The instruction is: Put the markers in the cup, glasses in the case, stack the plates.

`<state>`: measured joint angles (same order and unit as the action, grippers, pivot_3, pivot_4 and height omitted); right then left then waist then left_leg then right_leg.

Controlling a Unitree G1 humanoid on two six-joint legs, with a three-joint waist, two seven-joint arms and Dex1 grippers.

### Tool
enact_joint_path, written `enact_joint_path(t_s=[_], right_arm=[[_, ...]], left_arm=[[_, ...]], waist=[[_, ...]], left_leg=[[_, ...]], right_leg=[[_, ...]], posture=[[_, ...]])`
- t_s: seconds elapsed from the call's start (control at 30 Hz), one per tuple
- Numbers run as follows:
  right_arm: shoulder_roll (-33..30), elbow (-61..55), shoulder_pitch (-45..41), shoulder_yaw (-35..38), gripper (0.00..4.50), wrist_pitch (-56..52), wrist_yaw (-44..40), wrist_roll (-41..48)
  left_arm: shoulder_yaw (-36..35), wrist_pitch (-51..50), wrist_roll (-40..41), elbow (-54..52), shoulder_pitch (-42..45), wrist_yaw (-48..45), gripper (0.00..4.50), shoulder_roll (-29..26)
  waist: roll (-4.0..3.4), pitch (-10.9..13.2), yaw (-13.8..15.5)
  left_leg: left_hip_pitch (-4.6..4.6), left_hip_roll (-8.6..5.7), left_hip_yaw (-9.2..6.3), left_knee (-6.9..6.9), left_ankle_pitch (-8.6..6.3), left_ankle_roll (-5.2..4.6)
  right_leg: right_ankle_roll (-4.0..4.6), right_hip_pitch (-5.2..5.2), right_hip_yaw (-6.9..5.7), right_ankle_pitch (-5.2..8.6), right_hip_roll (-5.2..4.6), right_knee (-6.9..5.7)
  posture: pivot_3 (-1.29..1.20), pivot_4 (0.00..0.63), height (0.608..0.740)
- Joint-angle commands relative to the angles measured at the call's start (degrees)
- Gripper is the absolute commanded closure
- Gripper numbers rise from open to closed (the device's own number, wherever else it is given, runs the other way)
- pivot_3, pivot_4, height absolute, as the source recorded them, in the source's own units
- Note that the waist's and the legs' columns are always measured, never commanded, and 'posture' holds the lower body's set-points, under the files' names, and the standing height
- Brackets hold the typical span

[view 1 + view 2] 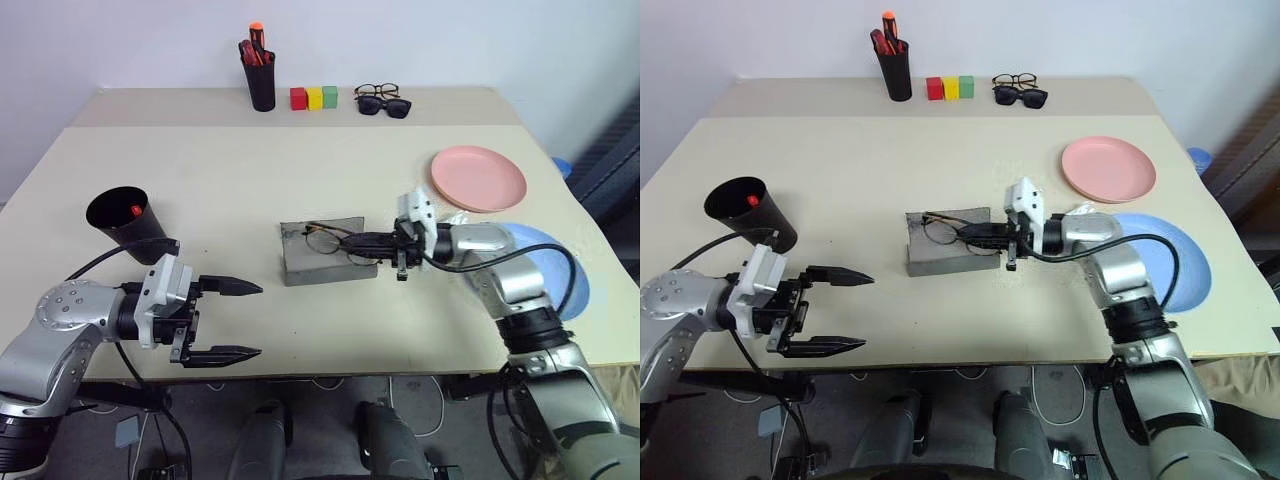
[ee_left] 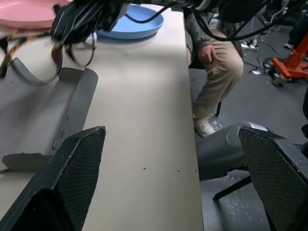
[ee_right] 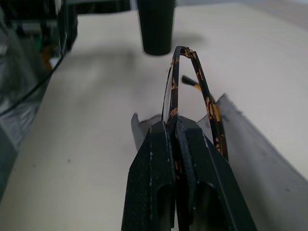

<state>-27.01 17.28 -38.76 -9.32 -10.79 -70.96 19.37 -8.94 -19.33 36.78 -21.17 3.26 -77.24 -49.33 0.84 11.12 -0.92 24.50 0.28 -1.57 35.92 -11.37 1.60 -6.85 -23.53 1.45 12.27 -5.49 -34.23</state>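
Tortoiseshell temples of the glasses (image 3: 192,91), pinched in the closed right tool (image 3: 175,127), show from its wrist; left tool (image 1: 228,320) gapes empty.

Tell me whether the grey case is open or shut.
Open. The case lies on the table with its lid back, and the right gripper, shut on the glasses, holds them over it.
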Motion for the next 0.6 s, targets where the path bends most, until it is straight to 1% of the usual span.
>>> enact_joint_path(t_s=[0.03,0.13,0.27,0.4,0.43,0.53,0.6], right_arm=[[2.1,8.1,-4.2,-0.3,4.45,7.0,-1.3,-2.8],[4.0,15.3,-7.5,-0.3,4.45,11.0,-2.0,-4.7],[5.7,21.8,-10.0,-0.5,4.45,14.7,-3.0,-6.7],[5.7,25.2,-10.7,-1.3,4.45,14.7,-6.2,-8.3],[5.4,25.4,-10.6,-1.4,4.15,14.1,-7.1,-8.5],[4.6,24.8,-10.4,-1.5,3.02,12.3,-9.4,-8.7],[4.2,24.2,-10.1,-1.3,1.94,11.7,-9.9,-9.0]], left_arm=[[-2.2,0.2,1.3,-3.1,-1.1,0.7,0.0,-0.8],[-3.1,0.0,1.6,-4.5,-2.8,1.5,0.0,-0.8],[-4.1,-0.4,2.0,-6.1,-4.5,2.7,0.0,-0.7],[-4.9,-0.7,2.3,-6.9,-5.6,3.8,0.0,-0.8],[-5.0,-0.7,2.3,-7.0,-5.8,4.0,0.0,-0.8],[-5.2,-0.7,2.4,-7.0,-6.2,4.5,0.0,-0.8],[-5.1,-0.6,2.2,-6.6,-5.9,5.2,0.0,-0.5]], waist=[[0.0,0.0,-0.3],[-0.01,0.0,-0.4],[-0.01,0.0,-0.8],[-0.01,0.0,-1.2],[-0.01,0.0,-1.3],[-0.02,0.0,-1.6],[-0.02,0.0,-1.6]], left_leg=[[0.0,0.01,0.0,-0.01,0.0,0.0],[-0.02,0.02,0.0,-0.09,0.0,0.0],[-0.03,0.06,-0.01,-0.22,0.02,0.01],[-0.05,0.08,-0.02,-0.24,0.03,0.02],[-0.06,0.08,-0.01,-0.24,0.03,0.02],[-0.06,0.08,-0.02,-0.24,0.03,0.02],[-0.08,0.09,-0.02,-0.25,0.03,0.02]], right_leg=[[0.01,-0.01,0.0,-0.01,0.01,-0.01],[0.01,-0.06,0.0,-0.01,0.06,-0.03],[0.01,-0.12,0.0,-0.01,0.13,-0.07],[0.02,-0.12,0.0,-0.01,0.17,-0.08],[0.02,-0.11,0.0,-0.01,0.17,-0.08],[0.02,-0.11,0.0,-0.01,0.17,-0.08],[0.02,-0.12,0.0,-0.01,0.19,-0.1]], posture=[[0.0,0.15,0.74],[0.0,0.15,0.74],[0.0,0.15,0.74],[0.0,0.15,0.74],[0.0,0.15,0.74],[0.0,0.15,0.74],[0.0,0.15,0.74]])
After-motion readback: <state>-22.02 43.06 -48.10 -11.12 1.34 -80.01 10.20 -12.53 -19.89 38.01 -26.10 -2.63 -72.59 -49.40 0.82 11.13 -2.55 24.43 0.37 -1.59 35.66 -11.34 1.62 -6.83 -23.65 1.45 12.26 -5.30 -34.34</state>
